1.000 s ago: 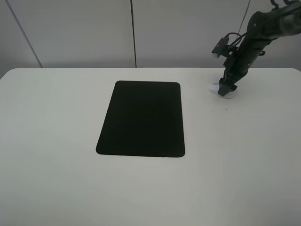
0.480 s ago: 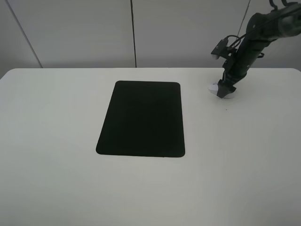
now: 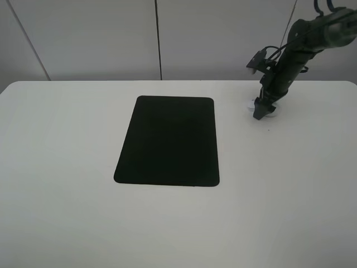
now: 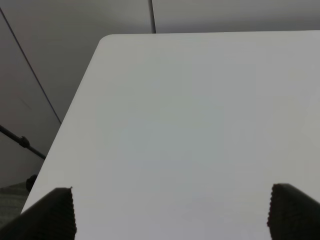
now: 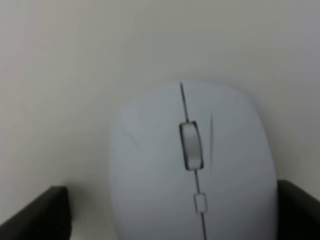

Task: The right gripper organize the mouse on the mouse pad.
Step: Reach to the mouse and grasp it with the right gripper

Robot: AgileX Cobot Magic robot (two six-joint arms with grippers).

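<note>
The white mouse (image 5: 192, 165) with a grey scroll wheel lies on the white table at the far right, well to the right of the black mouse pad (image 3: 167, 139). My right gripper (image 3: 261, 111) is down over the mouse (image 3: 249, 104) and hides most of it in the high view. In the right wrist view the right gripper (image 5: 170, 215) is open, with one black fingertip (image 5: 40, 215) on each side of the mouse. The right-hand fingertip is close to the mouse's edge and the left-hand one stands apart from it. My left gripper (image 4: 170, 215) is open and empty over bare table.
The white table (image 3: 67, 167) ends at a grey panelled wall behind. Its far left corner and left edge (image 4: 80, 95) show in the left wrist view. The right arm and its cables (image 3: 295, 50) lean in from the upper right.
My right gripper has moved a little left and lower over the mouse, so it covers more of it. The mouse pad has not moved.
</note>
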